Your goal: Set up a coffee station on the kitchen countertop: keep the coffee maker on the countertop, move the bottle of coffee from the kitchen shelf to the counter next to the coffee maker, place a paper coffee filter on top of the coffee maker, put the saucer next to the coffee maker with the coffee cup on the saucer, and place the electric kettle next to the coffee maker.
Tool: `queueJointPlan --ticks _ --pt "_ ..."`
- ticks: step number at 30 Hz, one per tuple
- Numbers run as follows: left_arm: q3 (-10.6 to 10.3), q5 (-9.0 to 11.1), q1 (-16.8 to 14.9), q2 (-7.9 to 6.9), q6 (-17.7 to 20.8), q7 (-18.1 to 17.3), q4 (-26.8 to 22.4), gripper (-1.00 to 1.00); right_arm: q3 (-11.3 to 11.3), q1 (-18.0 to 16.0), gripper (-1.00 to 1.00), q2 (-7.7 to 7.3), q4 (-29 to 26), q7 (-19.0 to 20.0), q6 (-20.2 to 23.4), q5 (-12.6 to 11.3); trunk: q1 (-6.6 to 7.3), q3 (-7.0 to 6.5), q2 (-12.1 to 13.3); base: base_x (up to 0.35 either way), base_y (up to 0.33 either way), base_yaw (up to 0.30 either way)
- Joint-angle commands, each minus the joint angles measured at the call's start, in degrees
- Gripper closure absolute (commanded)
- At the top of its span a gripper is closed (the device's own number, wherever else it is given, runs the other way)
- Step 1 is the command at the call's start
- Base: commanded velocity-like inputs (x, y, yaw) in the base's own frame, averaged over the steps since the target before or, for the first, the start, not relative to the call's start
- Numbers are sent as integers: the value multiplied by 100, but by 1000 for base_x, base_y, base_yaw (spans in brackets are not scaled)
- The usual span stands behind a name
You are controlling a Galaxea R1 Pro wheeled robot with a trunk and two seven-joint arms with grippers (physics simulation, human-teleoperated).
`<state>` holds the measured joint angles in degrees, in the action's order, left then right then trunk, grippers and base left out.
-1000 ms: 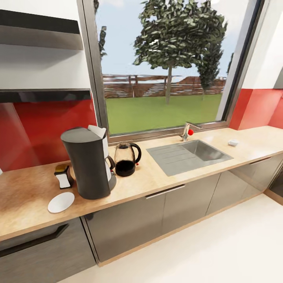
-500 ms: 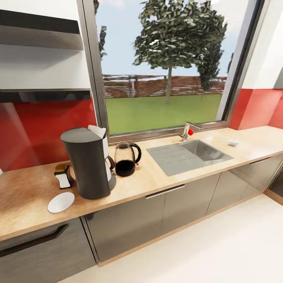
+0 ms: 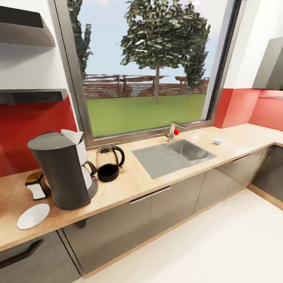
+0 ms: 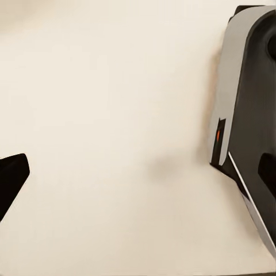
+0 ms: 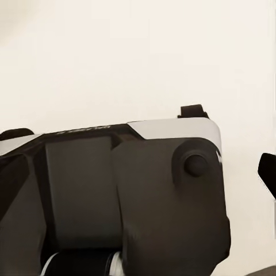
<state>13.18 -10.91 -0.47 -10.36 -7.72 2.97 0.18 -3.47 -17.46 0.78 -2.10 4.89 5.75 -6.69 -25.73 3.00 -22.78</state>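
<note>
Standing at the lower left of the head view, the coffee maker (image 3: pixel 63 173) is seen on the tabletop (image 3: pixel 157 179). The bottle of coffee (image 3: pixel 36 184) is tucked just beside it on the left, the saucer (image 3: pixel 33 216) lies in front near the edge, and the electric kettle (image 3: pixel 108 163) stands just to its right. A tiny white object that is probably the coffee cup (image 3: pixel 217 140) sits well apart, beyond the sink (image 3: pixel 175 155) at centre right.

The cup is judged light, stiff, glazed and breakable. It is best pinched across the rim wall or at the handle, with gentle force, and set down softly on the equally slick saucer.

Of the left end effector (image 4: pixel 11 179) and the right end effector (image 5: pixel 267 172) both dark tips are seen wide apart, so the fingers of each are open.
</note>
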Motion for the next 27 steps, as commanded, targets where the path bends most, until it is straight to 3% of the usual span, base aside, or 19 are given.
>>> queueJointPlan --ticks 1,9,16,27 --pt "38 -65 10 -3 -22 23 8 -100 -31 -3 -100 1 -9 9 31 -42 -5 14 -14 191 -211 -280" --pt "28 -67 81 0 -10 89 0 -100 -1 -3 -100 9 -4 -21 17 -30 -5 14 -14 233 -199 -175" --pt "52 -55 82 7 175 705 0 -100 10 -3 -100 8 9 -23 14 -26 -5 14 -14 236 -202 -8" --pt "-22 -61 82 120 280 778 -1 -100 12 -3 -100 10 17 -23 14 -26 -5 14 -14 228 -207 0"
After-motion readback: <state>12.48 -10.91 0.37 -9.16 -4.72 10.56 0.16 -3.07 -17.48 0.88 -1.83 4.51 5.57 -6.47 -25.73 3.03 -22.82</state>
